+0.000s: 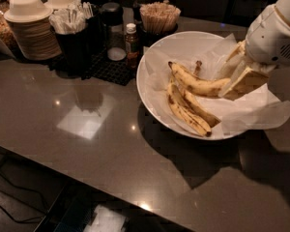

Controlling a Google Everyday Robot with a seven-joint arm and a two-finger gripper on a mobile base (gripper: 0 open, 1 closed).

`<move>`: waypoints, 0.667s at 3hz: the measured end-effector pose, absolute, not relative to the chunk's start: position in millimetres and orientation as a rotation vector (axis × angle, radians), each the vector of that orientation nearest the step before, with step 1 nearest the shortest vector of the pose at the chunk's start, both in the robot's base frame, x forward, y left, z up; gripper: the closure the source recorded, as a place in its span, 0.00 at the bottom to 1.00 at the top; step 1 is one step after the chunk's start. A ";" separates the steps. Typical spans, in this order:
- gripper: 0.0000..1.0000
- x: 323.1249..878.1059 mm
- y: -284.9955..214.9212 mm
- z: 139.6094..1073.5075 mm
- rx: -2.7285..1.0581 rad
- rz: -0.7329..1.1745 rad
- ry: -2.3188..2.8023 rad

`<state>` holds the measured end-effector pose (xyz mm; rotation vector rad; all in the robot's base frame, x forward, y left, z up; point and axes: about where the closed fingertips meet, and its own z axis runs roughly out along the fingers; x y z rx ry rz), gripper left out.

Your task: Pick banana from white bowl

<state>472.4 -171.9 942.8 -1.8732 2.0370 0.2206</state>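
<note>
The white bowl (183,45) sits right of centre on the dark counter, lined with crinkled white paper (261,112). Three speckled bananas lie in it. The curved banana (198,84) lies across the top of the pile, stem end to the left. My gripper (235,79) reaches in from the right over the bowl's right side, and its cream fingers (245,80) are shut on that banana's right end. The two straighter bananas (188,112) lie below it in the bowl.
A stack of small white paper bowls (31,25) stands at the back left. Next to it are a black organiser with packets (75,25), a small bottle (131,37) and a cup of stir sticks (158,16). The counter's front edge runs diagonally at lower left.
</note>
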 end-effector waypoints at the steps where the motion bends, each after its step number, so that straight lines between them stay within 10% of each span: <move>1: 1.00 473.0 -172.4 957.1 -1.831 0.299 1.985; 2: 1.00 458.4 -166.0 993.4 -1.817 0.322 1.890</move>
